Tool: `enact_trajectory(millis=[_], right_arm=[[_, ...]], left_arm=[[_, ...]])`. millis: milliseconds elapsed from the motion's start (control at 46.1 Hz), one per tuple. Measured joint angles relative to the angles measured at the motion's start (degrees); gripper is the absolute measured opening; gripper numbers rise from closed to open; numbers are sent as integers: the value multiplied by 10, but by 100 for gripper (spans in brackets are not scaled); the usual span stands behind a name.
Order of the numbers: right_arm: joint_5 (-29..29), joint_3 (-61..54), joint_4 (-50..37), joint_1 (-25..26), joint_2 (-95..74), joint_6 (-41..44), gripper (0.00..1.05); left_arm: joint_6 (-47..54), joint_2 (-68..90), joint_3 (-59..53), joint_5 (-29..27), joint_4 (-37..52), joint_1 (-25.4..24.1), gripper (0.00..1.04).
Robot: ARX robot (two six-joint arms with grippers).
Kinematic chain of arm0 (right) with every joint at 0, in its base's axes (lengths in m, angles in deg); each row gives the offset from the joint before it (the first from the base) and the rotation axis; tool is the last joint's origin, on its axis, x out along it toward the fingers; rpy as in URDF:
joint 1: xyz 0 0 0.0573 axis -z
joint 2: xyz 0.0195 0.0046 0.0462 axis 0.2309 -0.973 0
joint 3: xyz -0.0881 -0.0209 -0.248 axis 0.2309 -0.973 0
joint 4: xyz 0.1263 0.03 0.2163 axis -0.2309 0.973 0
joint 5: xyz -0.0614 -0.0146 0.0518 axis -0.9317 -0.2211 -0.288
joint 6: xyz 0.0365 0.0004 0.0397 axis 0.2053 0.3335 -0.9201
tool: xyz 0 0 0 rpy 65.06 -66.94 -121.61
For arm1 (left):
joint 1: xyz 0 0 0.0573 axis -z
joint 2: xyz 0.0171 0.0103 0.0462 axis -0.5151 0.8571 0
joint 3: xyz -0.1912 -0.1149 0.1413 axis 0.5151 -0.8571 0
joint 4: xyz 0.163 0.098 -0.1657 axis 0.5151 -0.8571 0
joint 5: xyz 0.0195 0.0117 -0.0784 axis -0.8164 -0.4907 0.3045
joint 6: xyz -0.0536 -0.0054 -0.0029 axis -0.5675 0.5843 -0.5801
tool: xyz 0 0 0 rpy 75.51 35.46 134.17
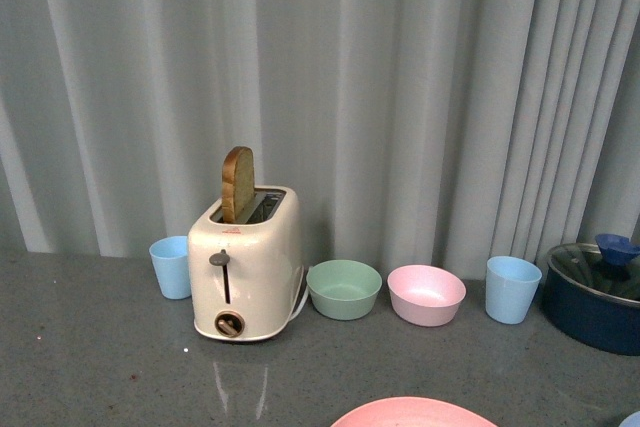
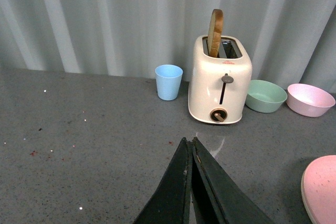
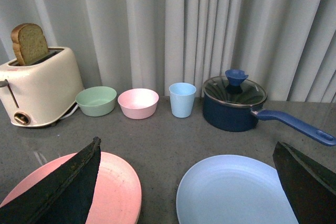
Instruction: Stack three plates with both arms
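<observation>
A pink plate [image 3: 113, 192] lies on the grey counter, and its far rim shows at the bottom of the front view [image 1: 412, 413]. In the left wrist view this pink plate [image 2: 321, 187] has a thin cream edge along its rim; I cannot tell whether that is another plate. A light blue plate [image 3: 236, 192] lies flat beside the pink one, a small gap apart. My right gripper [image 3: 186, 142] is open wide. One finger hangs over the pink plate, the other past the blue plate's outer side. My left gripper [image 2: 189, 140] is shut and empty above bare counter, well short of the pink plate.
Along the curtain at the back stand a light blue cup [image 1: 171, 267], a cream toaster [image 1: 247, 272] with a bread slice, a green bowl [image 1: 344, 289], a pink bowl [image 1: 426, 294], another blue cup [image 1: 512, 289] and a lidded dark blue pot [image 3: 234, 103] with a long handle.
</observation>
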Motion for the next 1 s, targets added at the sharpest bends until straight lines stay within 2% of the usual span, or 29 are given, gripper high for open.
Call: enact_trajectory(millis=[130,542,998], right_arm=[[0,0,0,0,0,0,97],[0,0,0,0,0,0,97],[0,0,0,0,0,0,97]], left_arm=[[0,-17,-12,0,9,0,4],[0,-155,-12,2,-122,0,4],[0,-230,-12,2,-197,0,4]])
